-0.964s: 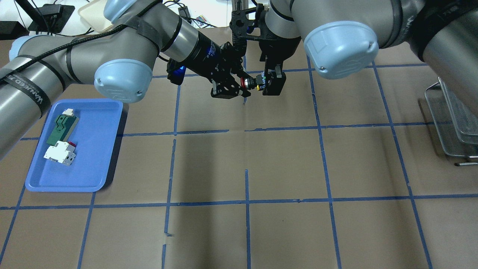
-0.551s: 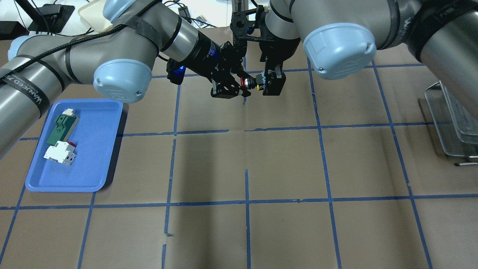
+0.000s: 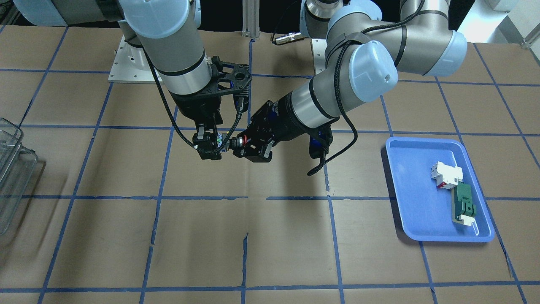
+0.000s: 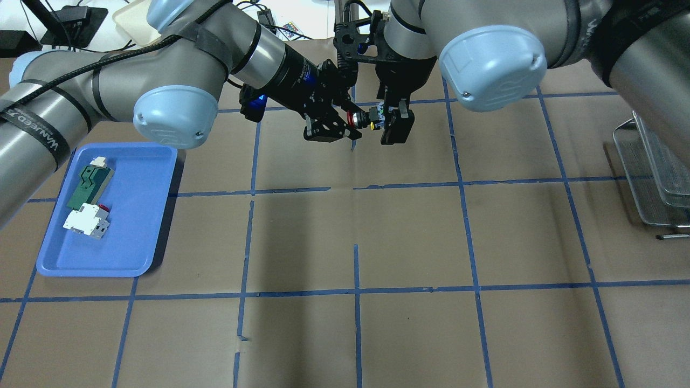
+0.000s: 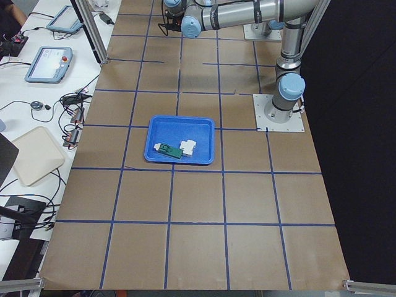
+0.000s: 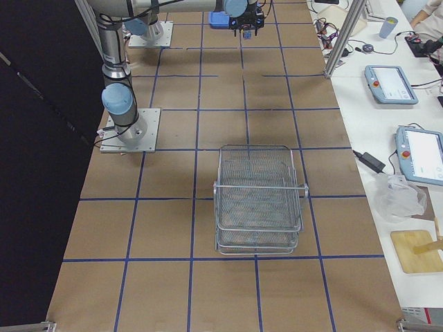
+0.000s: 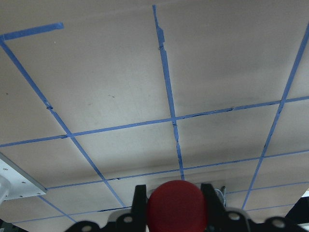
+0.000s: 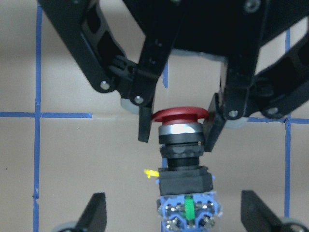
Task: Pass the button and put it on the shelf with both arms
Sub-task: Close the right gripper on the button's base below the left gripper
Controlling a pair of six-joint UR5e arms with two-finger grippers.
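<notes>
The button (image 4: 366,117) hangs level in the air over the far middle of the table. It also shows in the front view (image 3: 228,143). My left gripper (image 4: 347,119) is shut on its red head and silver collar (image 8: 181,130). The red head (image 7: 175,205) sits between the left fingers. My right gripper (image 4: 389,123) is open, and its fingers (image 8: 96,212) stand wide apart on either side of the blue-white block end, not touching it. The shelf (image 6: 259,197), a see-through tiered wire rack, stands at the table's right end (image 4: 652,167).
A blue tray (image 4: 135,215) lies at the left. It holds a white-red breaker block (image 4: 86,221) and a green flat part (image 4: 86,186). Brown paper with blue tape lines covers the table.
My right gripper has shifted slightly around the button's block end. My left gripper has held still with the button in it.
</notes>
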